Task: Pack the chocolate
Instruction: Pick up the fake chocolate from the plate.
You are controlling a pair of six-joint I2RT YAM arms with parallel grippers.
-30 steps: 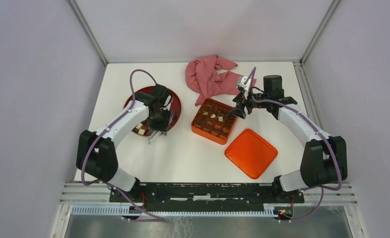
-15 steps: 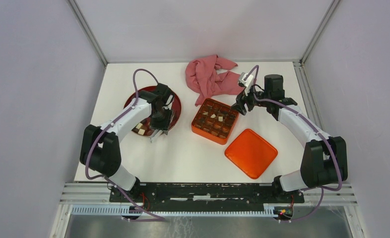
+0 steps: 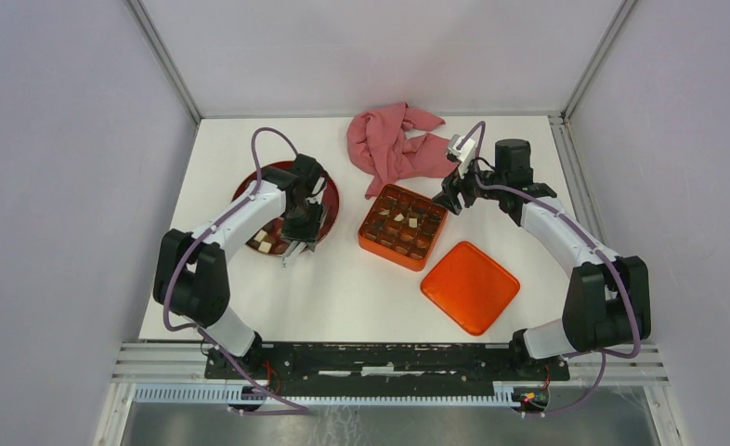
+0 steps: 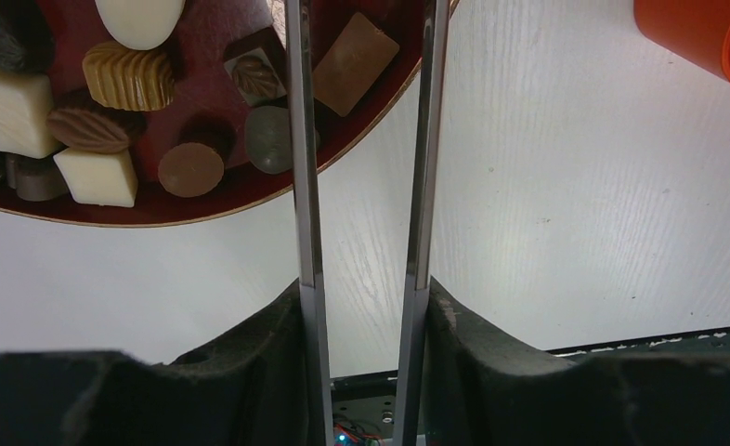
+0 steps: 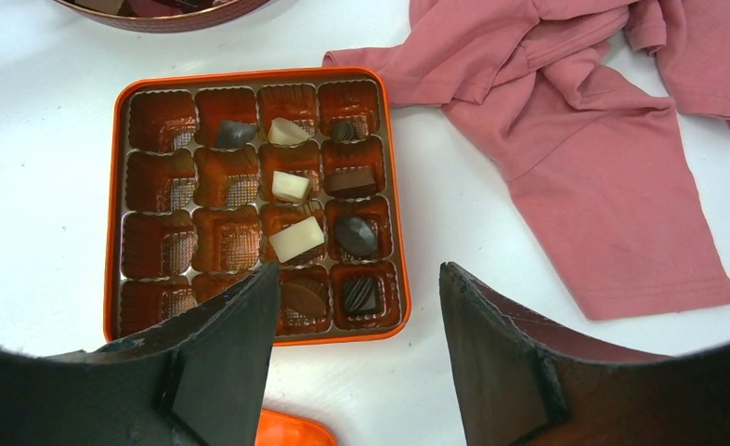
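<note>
Chocolate (image 4: 129,76) part-hidden by L end effector (image 3: 294,251); plate (image 4: 217,26) cropped.

plate (image 3: 247,189) left, chocolate (image 4: 129,76) on it | tin (image 3: 391,253) centre, some chocolate in it | lid (image 3: 470,286) front-right of tin | cloth (image 3: 394,147) behind tin

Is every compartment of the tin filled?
No, the tin has bare compartments down its left side in the right wrist view.
</note>
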